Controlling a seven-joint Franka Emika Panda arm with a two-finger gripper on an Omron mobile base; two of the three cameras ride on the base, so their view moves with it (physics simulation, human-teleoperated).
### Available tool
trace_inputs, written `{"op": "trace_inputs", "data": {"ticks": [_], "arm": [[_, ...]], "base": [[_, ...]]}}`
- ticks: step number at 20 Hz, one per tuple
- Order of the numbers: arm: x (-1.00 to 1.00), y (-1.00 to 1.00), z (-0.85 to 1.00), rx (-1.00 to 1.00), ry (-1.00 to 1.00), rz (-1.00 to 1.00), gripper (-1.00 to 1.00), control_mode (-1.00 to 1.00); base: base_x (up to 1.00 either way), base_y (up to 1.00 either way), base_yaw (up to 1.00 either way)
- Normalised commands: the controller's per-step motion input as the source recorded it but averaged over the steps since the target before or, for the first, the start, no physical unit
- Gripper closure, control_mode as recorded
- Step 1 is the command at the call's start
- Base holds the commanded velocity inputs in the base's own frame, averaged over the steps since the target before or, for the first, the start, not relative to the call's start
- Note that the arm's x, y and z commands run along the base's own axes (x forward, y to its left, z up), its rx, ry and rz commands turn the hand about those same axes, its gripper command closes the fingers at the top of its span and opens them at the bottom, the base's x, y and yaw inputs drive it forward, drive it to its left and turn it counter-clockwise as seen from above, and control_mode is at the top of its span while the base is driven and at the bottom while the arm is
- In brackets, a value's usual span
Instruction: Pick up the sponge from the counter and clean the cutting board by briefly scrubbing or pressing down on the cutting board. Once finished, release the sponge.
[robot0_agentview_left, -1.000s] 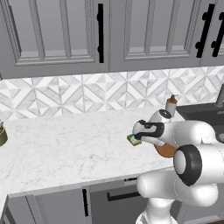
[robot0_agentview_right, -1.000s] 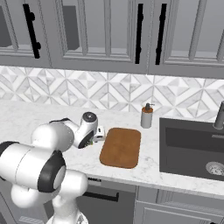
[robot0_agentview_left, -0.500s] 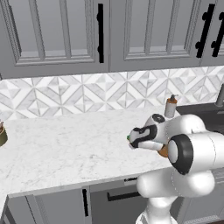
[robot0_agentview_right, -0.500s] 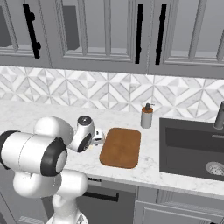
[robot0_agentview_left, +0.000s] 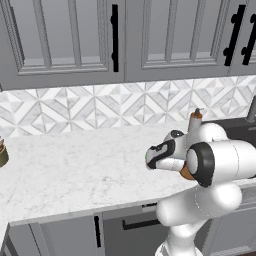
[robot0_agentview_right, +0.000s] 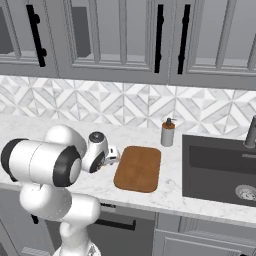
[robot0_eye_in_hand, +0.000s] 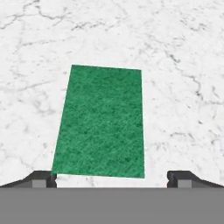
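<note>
While the gripper (robot0_eye_in_hand: 111, 177) is hanging wide open and empty, the sponge (robot0_eye_in_hand: 101, 120) is lying at twelve o'clock. Descending squarely should be straddling it evenly.

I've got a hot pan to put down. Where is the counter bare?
The wide stretch of counter left of the gripper, toward the small pot at the far end, lies bare. It is crowded to the right: sponge, cutting board, soap bottle, then sink.

I count one sponge (robot0_eye_in_hand: 100, 124) below my fingers, one cutting board (robot0_agentview_right: 138, 168), one soap bottle (robot0_agentview_right: 168, 133) and one sink (robot0_agentview_right: 220, 169) — all on a single counter (robot0_agentview_left: 70, 170). Overhead — four dark cabinet handles (robot0_agentview_right: 159, 38).
</note>
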Motion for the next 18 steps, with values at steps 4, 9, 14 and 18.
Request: {"op": "trace_inputs", "data": {"ticks": [4,9,14,18], "arm": [[0.25,0.05,0.00,0.00,-0.03,0.00,-1.00,-1.00],[0.18,0.07,-0.06,0.00,0.00,0.00,-1.00,-1.00],[0.02,0.08,-0.16,0.00,0.00,0.00,-1.00,-1.00],[0.00,0.10,-0.32,0.00,-0.01,0.00,1.00,-1.00]], "base": [[0.00,0.00,0.00],[0.00,0.00,0.00],[0.00,0.00,0.00],[0.00,0.00,0.00]]}}
